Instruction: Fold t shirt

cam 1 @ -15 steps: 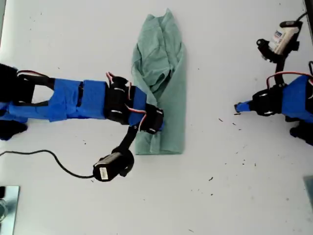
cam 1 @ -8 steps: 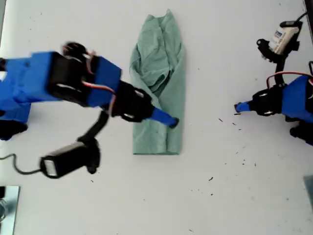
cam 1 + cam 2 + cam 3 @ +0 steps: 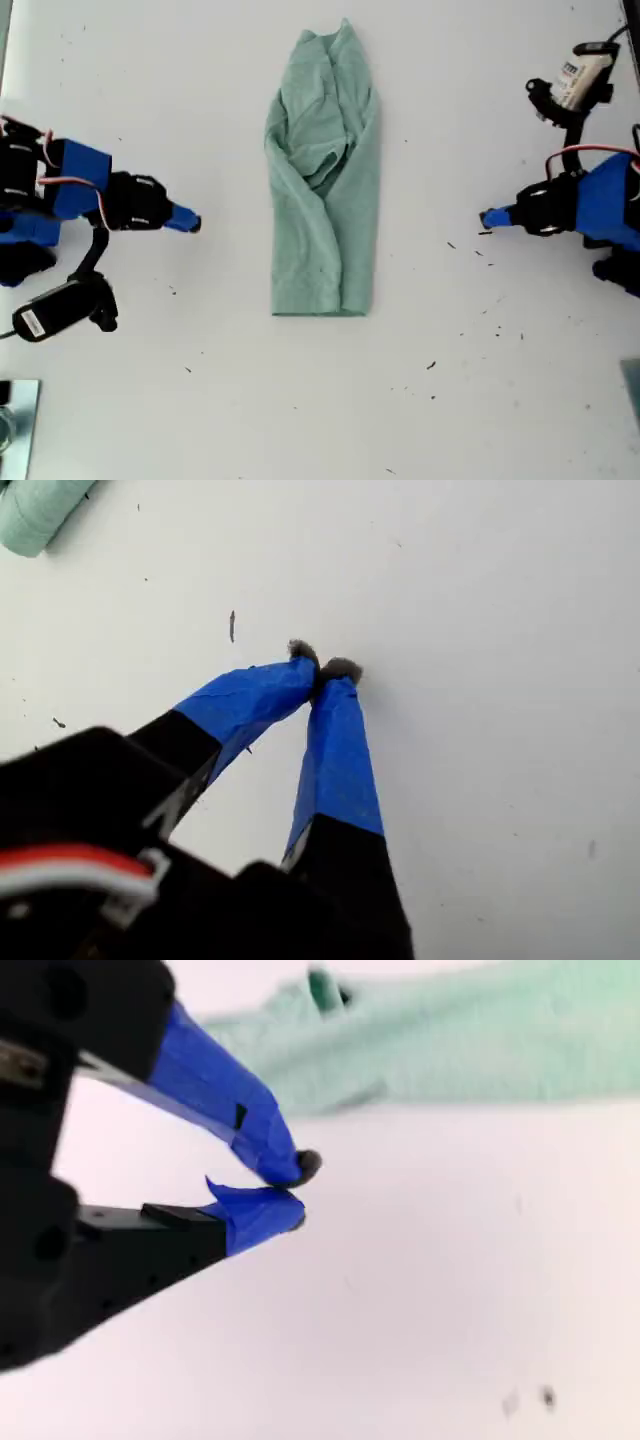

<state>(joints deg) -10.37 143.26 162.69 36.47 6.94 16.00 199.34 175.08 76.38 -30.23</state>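
The sage-green t shirt (image 3: pixel 325 200) lies in the middle of the white table, folded into a long narrow strip with its sides turned in. My first gripper (image 3: pixel 487 217) rests at the exterior view's right, well apart from the cloth, shut with nothing in it (image 3: pixel 322 670). Only a corner of the t shirt (image 3: pixel 35 515) shows in its wrist view. My second gripper (image 3: pixel 192 222) hovers at the exterior view's left, also clear of the shirt, its blue fingertips together and empty (image 3: pixel 295 1190). The t shirt (image 3: pixel 480 1040) stretches across the space beyond it.
Dark specks (image 3: pixel 480 250) dot the white table (image 3: pixel 480 400) in the lower right of the exterior view. A metal object (image 3: pixel 15 420) sits at that view's bottom left corner. Each arm's camera (image 3: pixel 60 310) (image 3: pixel 575 80) juts out beside it.
My second arm has drawn back from over the shirt's lower half to the exterior view's left, leaving the cloth folded. My first arm has not moved.
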